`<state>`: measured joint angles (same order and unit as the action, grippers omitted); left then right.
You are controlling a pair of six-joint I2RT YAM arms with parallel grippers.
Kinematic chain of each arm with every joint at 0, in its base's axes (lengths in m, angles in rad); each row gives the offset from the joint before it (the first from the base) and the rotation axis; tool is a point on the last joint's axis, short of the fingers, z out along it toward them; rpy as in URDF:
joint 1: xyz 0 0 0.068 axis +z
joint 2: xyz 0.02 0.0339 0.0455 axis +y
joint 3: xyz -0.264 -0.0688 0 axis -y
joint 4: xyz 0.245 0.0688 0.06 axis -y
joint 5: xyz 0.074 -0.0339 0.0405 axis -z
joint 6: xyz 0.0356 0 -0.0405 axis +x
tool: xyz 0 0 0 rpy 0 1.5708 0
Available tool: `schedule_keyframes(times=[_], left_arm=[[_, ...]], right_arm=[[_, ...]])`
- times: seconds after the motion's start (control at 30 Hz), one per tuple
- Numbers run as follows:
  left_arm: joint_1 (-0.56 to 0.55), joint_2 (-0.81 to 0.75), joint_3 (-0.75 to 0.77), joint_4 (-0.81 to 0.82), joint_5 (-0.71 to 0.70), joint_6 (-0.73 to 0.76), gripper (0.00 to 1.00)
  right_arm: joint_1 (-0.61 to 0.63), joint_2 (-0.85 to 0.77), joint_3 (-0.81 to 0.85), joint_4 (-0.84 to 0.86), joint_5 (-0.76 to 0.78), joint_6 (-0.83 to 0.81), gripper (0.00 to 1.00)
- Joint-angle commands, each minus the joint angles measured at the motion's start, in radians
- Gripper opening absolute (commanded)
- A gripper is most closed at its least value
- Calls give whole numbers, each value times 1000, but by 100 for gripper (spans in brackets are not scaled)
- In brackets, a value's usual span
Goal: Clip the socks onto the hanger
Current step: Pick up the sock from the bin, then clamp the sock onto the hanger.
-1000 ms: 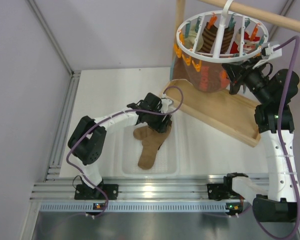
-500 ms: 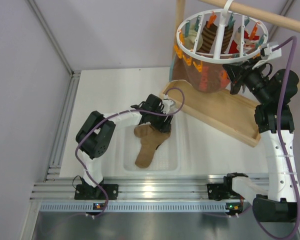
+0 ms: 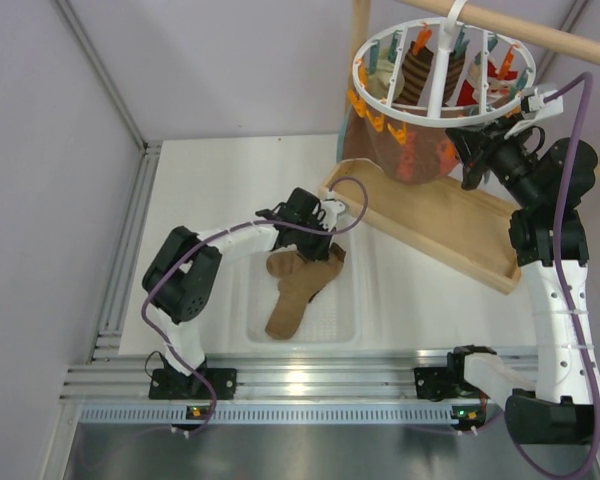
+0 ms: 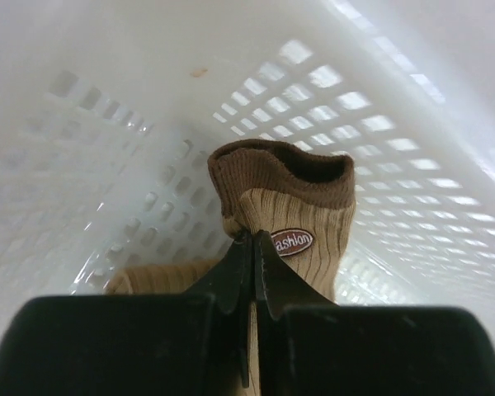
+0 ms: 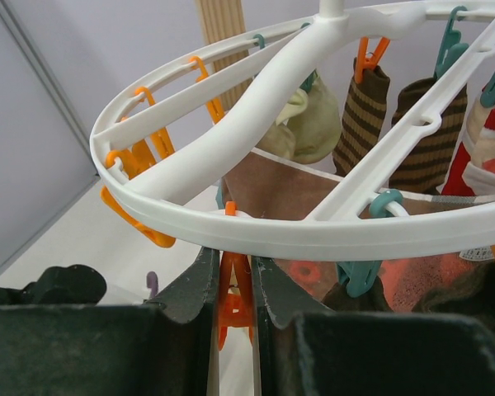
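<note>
A second ago the left gripper was spread wide; it is now clamped on the tan sock just below its brown cuff, inside the white basket, so lifting can probably follow. That pinch is seen in the left wrist view and the top external view. The right gripper is shown squeezing an orange peg under the hanger only in the right wrist view.

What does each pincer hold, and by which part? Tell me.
Left pincer: tan sock, just below its brown cuff. Right pincer: orange peg, by its sides, just under the hanger.
</note>
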<state>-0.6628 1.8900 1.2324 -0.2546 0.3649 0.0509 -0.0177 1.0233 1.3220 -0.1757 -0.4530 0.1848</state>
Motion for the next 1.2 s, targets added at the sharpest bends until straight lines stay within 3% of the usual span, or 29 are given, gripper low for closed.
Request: schedule_keyframes(times=[0.0,0.3,0.53,0.77,0.9,1.07,1.17], left_arm=[[-3,-153,18,-12,42,32,0],[-4,-409,36,-25,135,82,0],[-73,-494,102,41,86,168,0],[-185,-410,281,122,-23,207,0],[-190,-303,410,173,26,112,0],[-184,-224,460,290,130,-35,0],[-185,-175,484,321,118,-85,0]], right_arm=[[-10,-22,22,-13,-21,1,0],[-10,-29,20,11,-44,24,0],[-10,-28,14,28,-69,73,0],[-10,-26,36,30,-78,136,0],[-10,-28,45,39,-98,200,0],[-10,-37,36,57,-108,257,0],[-14,-34,37,59,-113,291,0]])
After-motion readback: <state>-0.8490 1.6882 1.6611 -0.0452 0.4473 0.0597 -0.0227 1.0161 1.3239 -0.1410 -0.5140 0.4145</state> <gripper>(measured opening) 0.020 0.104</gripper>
